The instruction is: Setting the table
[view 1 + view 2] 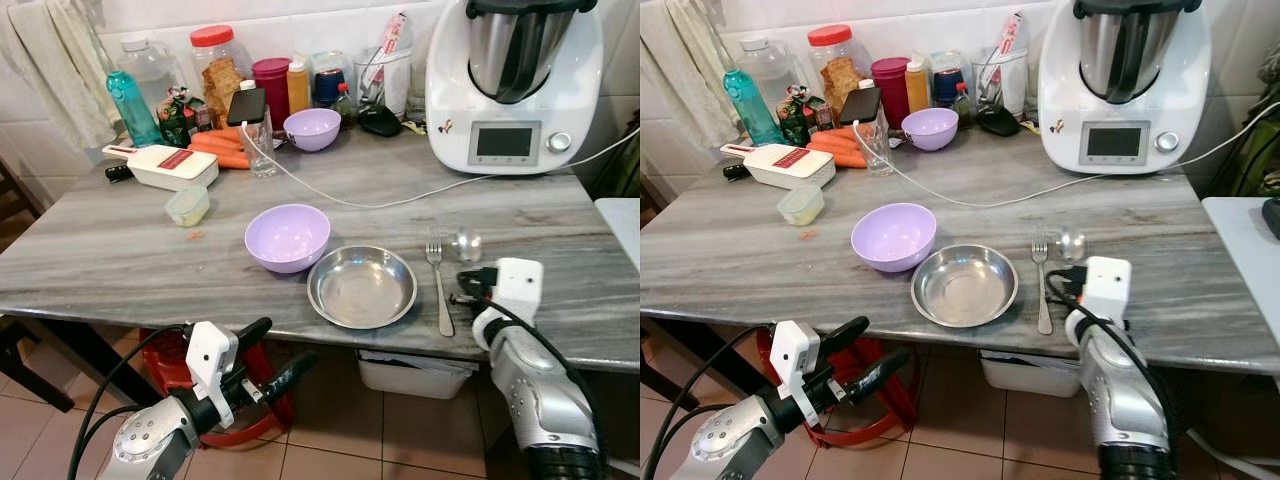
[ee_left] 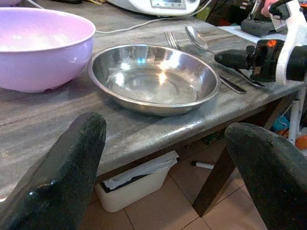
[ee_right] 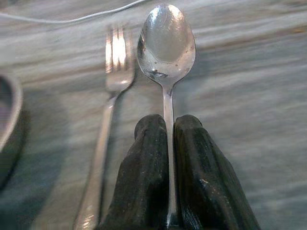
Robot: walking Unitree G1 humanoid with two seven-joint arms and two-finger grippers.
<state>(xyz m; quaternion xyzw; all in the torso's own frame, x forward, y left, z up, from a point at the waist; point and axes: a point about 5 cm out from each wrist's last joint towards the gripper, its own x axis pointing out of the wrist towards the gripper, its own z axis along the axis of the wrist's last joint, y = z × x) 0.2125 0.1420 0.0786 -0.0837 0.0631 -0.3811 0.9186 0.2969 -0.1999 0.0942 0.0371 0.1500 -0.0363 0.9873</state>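
Nearest me, the left claw (image 1: 285, 350) hung just in front of the counter's (image 1: 120, 260) near edge, its fingers spread wide and holding nothing. On the right, the right claw (image 3: 168, 167) had its fingers pressed together on the handle of the spoon (image 3: 166, 43), bowl pointing far, just right of the fork (image 1: 437, 280). Left of the fork sat the steel plate (image 1: 361, 287), then the purple bowl (image 1: 287, 236). The spoon looked light, stiff and slippery; gripping mid-handle seemed wise, since thin polished metal could twist between the pads.
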